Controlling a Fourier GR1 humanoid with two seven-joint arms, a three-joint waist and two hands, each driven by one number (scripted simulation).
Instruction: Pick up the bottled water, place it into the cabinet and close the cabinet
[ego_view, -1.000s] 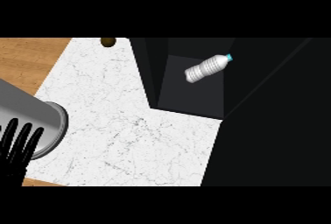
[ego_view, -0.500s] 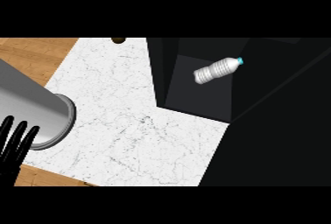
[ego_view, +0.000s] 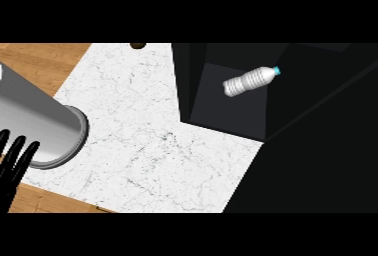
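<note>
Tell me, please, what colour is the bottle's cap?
The bottled water has a light blue cap, seen in the head view.

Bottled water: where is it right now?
In the head view the bottled water lies on its side at upper right, inside the dark cabinet, blue cap toward the right. It is far from the left hand, at the left edge.

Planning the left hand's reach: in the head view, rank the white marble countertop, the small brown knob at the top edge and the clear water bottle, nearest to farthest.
From the left hand:
1. White marble countertop, just right of it.
2. Small brown knob, top edge.
3. Clear water bottle, upper right, on the dark surface.
</note>
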